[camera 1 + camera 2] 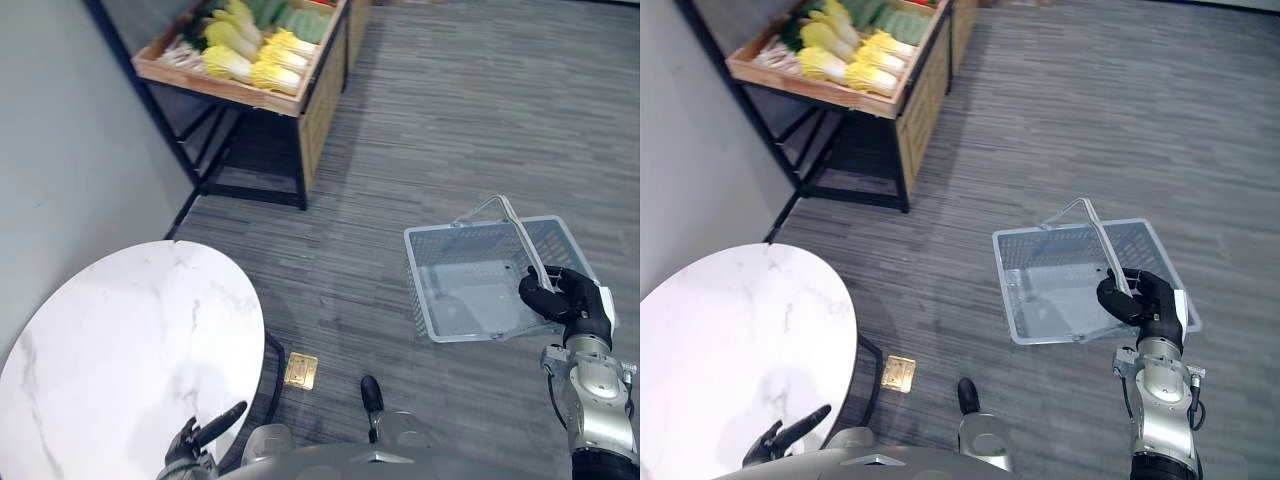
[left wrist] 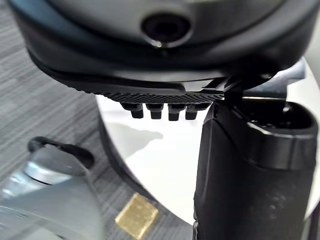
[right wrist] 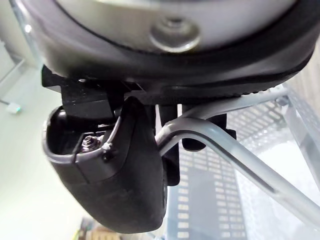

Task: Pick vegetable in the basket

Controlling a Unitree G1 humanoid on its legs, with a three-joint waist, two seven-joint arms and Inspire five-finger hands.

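- Our right hand point(image 1: 566, 300), at four o'clock in the head view, has its fingers and thumb curled round the basket handle point(image 1: 522, 235). The right wrist view shows the metal bar passing between thumb and fingers.
- The shopping basket point(image 1: 418, 290) hangs from that handle above the carpet. It is tilted, and we see nothing inside it.
- Our left hand point(image 1: 203, 437) sits at seven o'clock, fingers relaxed and holding nothing, at the edge of the round marble table point(image 1: 120, 340).
- The vegetables, yellow napa cabbages point(image 1: 250, 55) with greener produce behind them, lie in the wooden display crate point(image 1: 232, 90) at eleven o'clock. They are well apart from both hands, so we judge the picking has not begun.
- Risks, as we judge them: the handle could slide in the grip and swing the basket while we walk. The table edge could catch the left arm as it rises. A one-handed grasp on a bulky cabbage may slip before it reaches the basket.
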